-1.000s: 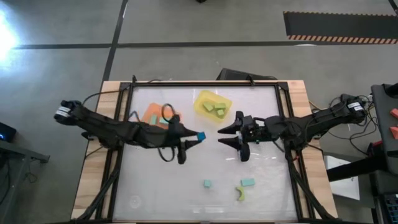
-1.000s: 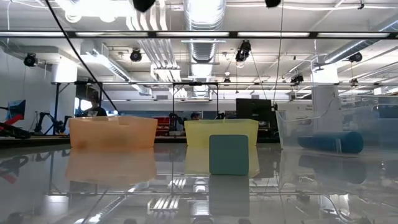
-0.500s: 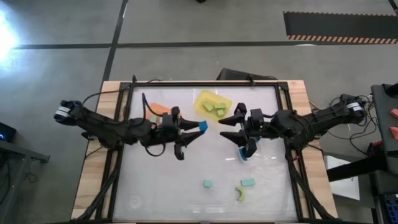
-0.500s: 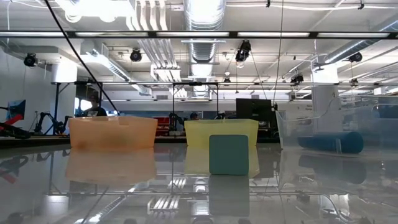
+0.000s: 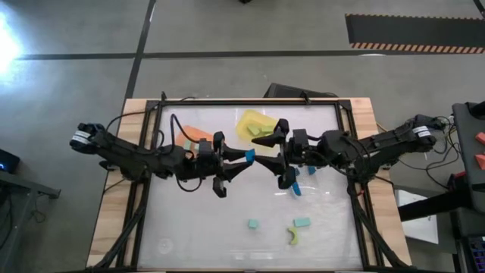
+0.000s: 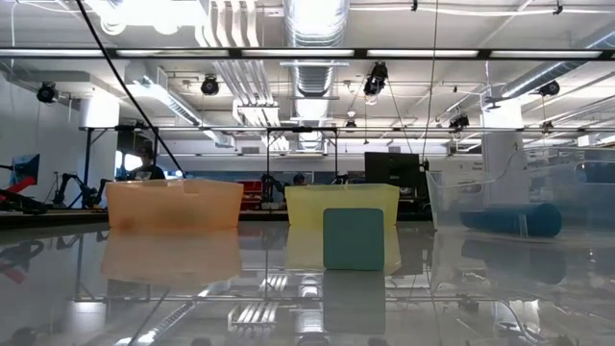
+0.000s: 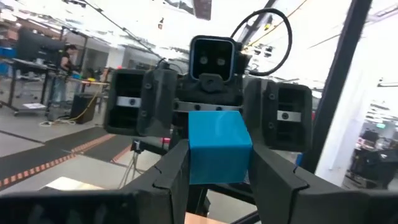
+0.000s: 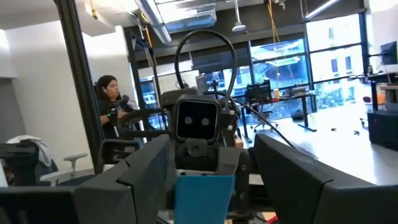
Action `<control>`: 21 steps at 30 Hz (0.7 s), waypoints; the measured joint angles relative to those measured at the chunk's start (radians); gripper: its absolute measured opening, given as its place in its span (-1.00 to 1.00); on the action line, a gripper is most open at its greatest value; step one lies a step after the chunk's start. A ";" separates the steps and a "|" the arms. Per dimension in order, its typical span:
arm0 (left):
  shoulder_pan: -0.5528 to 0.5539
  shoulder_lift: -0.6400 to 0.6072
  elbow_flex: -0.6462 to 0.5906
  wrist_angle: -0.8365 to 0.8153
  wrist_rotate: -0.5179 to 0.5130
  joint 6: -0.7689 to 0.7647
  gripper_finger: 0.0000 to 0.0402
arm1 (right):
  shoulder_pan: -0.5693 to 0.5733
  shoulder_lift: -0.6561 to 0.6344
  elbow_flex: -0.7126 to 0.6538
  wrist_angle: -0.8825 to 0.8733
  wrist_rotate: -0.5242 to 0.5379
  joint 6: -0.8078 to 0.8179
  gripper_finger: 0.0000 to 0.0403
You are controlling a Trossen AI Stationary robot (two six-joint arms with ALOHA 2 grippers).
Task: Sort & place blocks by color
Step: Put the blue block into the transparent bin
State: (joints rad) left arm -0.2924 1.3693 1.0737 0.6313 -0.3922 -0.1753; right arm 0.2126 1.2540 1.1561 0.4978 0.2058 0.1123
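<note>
My left gripper (image 5: 244, 157) hangs over the table's middle, shut on a blue cube (image 7: 217, 146). My right gripper (image 5: 276, 154) faces it from the table's right, open. In the right wrist view its fingers (image 8: 143, 171) stand wide apart on either side of the cube (image 8: 202, 199), clear of it. Another blue block (image 5: 295, 188) lies below the right arm. Two mint-teal blocks (image 5: 252, 224) (image 5: 301, 222) and a yellow-green arch (image 5: 292, 237) lie on the table toward its near edge. Yellow-green blocks (image 5: 261, 133) lie in the yellow tray (image 5: 250, 117). My left gripper pinches the blue cube by two opposite side faces (image 7: 194, 155), one finger on each. The fingers come almost level from the table's left, tipped slightly up. The cube sticks out past the fingertips and hangs clear of the table.
An orange tray (image 5: 198, 133) lies at the far left, partly under the left arm. A clear tray (image 6: 519, 207) holding something blue shows at the right in the low view. A mint-teal block (image 6: 354, 238) stands close before the low camera. The near half of the table is mostly bare glass.
Both grippers have risen and tipped up until they face each other. My left gripper has kept the blue cube and carried it slightly toward the far edge. My right gripper has moved toward the left gripper and opened wider around the cube.
</note>
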 joint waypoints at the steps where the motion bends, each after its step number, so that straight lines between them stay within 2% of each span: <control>1: 0.000 0.000 0.000 0.002 0.013 0.001 -0.42 | -0.002 0.010 0.010 -0.001 0.000 0.000 0.12; 12: 0.006 -0.001 0.000 0.040 0.040 0.029 -0.42 | -0.015 0.039 0.034 -0.012 -0.020 0.050 0.03; 21: 0.028 -0.001 0.000 0.042 0.047 0.031 -0.42 | -0.017 0.050 0.032 -0.007 -0.031 0.077 -0.21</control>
State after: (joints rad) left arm -0.2646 1.3682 1.0733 0.6734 -0.3456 -0.1443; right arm 0.1955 1.3037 1.1885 0.4908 0.1749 0.1898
